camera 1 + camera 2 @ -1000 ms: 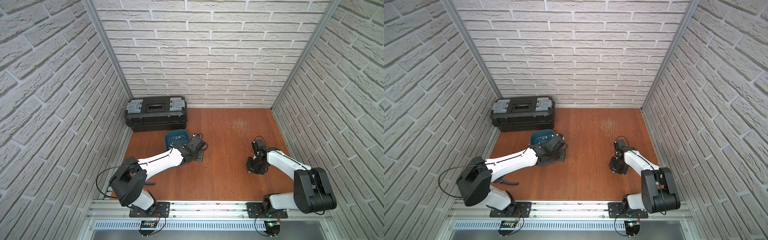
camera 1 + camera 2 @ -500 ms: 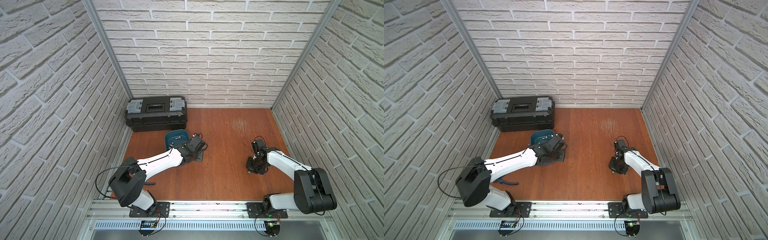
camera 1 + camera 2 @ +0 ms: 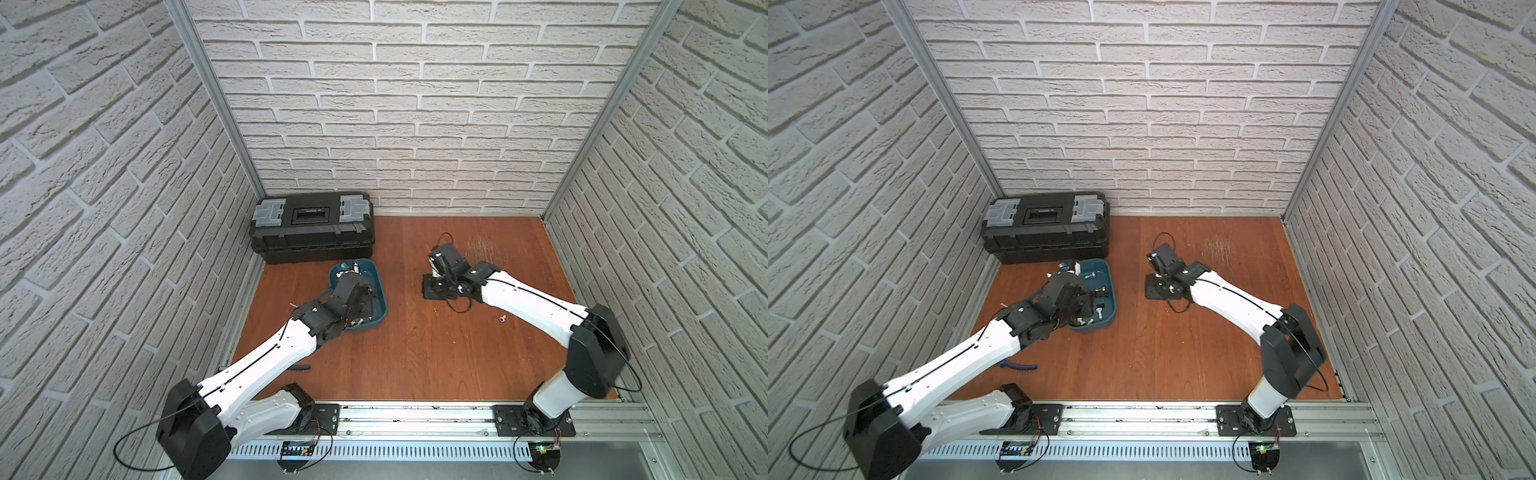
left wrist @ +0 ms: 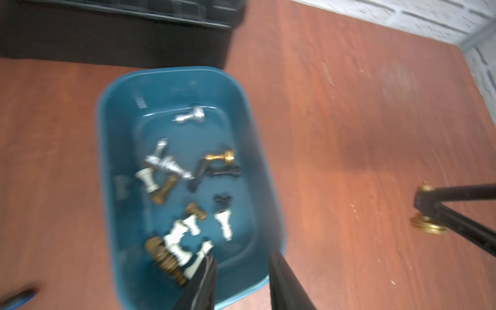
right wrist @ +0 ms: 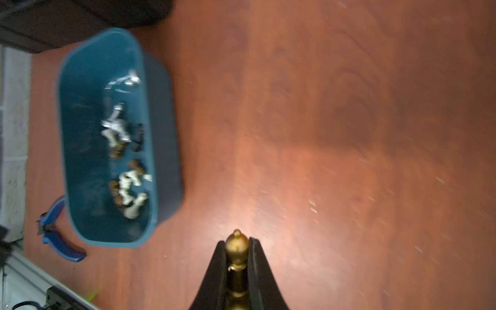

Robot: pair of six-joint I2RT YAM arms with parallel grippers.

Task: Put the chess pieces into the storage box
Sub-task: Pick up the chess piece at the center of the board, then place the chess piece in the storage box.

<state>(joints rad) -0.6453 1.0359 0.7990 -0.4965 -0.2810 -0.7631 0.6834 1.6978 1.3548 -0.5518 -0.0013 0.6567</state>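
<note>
As right claw (image 5: 237,242) clamps gold piece (image 5: 236,253), head points past jaws.

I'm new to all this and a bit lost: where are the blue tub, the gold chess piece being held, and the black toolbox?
blue tub (image 4: 174,70): left wrist view, rim.
gold chess piece (image 5: 236,245): right wrist view, rounded head.
black toolbox (image 3: 311,247): a top view, front wall.

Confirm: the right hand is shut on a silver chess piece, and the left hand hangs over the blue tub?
Wrong colour. The right wrist view shows the right hand shut on a gold chess piece, not silver. The left hand does hang over the blue tub.
</note>
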